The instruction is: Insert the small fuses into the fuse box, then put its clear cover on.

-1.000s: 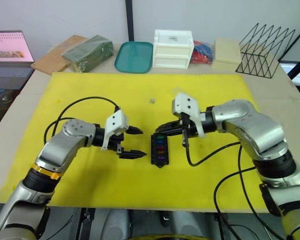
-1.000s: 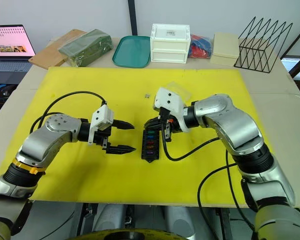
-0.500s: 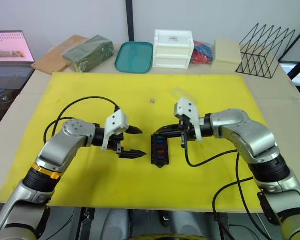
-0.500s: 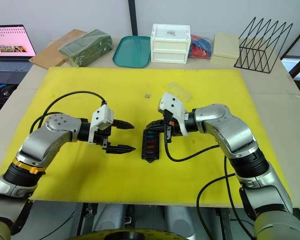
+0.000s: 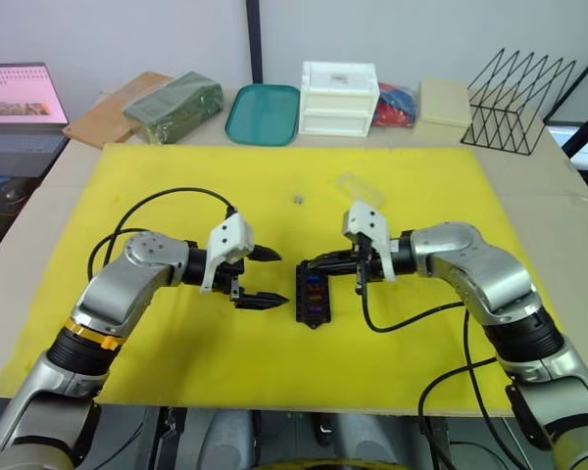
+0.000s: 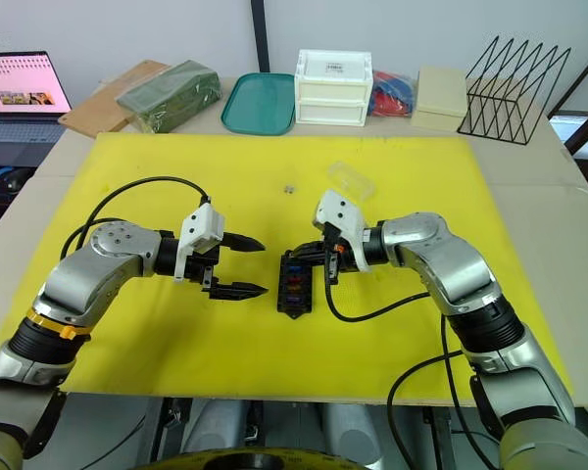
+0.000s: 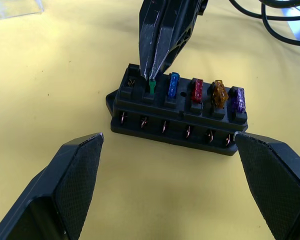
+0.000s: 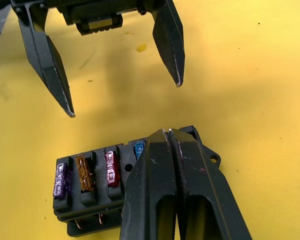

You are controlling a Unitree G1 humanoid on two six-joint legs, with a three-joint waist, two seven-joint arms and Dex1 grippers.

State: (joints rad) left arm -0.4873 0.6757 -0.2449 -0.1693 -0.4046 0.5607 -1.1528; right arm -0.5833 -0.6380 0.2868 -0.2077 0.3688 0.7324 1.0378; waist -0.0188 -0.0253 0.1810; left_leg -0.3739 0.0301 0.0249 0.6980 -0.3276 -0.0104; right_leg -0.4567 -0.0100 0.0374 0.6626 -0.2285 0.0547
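The black fuse box [image 5: 312,292] lies mid-mat on the yellow mat [image 5: 157,176]. In the left wrist view its top row holds green [image 7: 152,86], blue [image 7: 173,85], red [image 7: 196,91], amber [image 7: 219,94] and purple [image 7: 237,99] small fuses, and the end slot beside the green one is empty. My right gripper [image 5: 307,264] is shut, its tips pinching the top of the green fuse. My left gripper [image 5: 279,279] stands open just left of the box, touching nothing. The clear cover [image 5: 359,187] lies on the mat behind my right wrist. A tiny grey fuse [image 5: 299,197] sits loose further back.
Along the table's back edge stand a teal tray [image 5: 263,111], a white drawer box [image 5: 339,95], a cream box [image 5: 445,100] and a black wire rack [image 5: 524,98]. A green pack [image 5: 173,98] and a laptop [image 5: 20,103] are at the back left.
My right forearm has sunk lower and swung slightly in to the left, uncovering the clear cover, while its tips stayed at the fuse box. My left arm has not moved.
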